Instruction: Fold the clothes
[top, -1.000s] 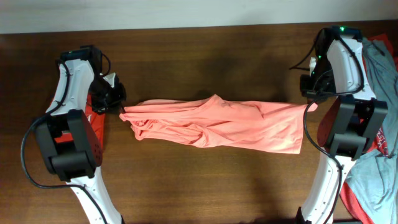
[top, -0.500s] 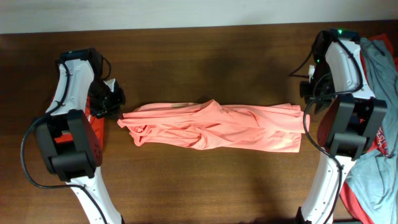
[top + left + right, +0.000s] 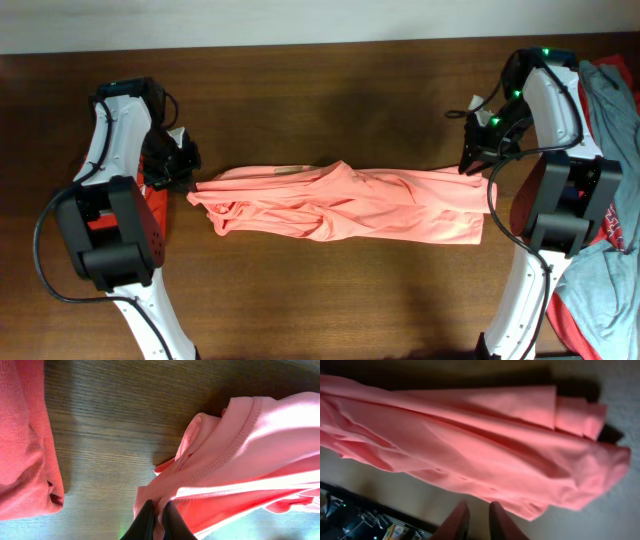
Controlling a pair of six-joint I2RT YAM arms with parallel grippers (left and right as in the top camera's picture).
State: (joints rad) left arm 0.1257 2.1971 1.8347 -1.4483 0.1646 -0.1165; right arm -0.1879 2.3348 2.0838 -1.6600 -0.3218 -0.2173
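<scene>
Left gripper (image 3: 158, 510) first: its jaws are pinched nearly together on a hem fold at the left tip of the salmon-pink shirt (image 3: 345, 203), so that end is pinned. Right gripper (image 3: 480, 507) is a different story. Its jaws are narrow, with just a slim gap and nothing in them. It hangs just over the far right corner of the shirt, and the cloth lies loose on the table (image 3: 300, 90) under it.

The shirt itself lies across the middle of the table as a long bunched band running left to right, wrinkly toward the left and flatter on the right. My guess is it's laid out between the arms like that so it sits long and straight for a fold, with the left grip acting as the anchor.

Further out, a red cloth (image 3: 25, 440) sits just left of the left gripper, apart from the pink one. A heap of grey and red clothes (image 3: 610, 120) sits at the right edge by the right arm, probably next in the queue. The fold looks barely begun to me.
</scene>
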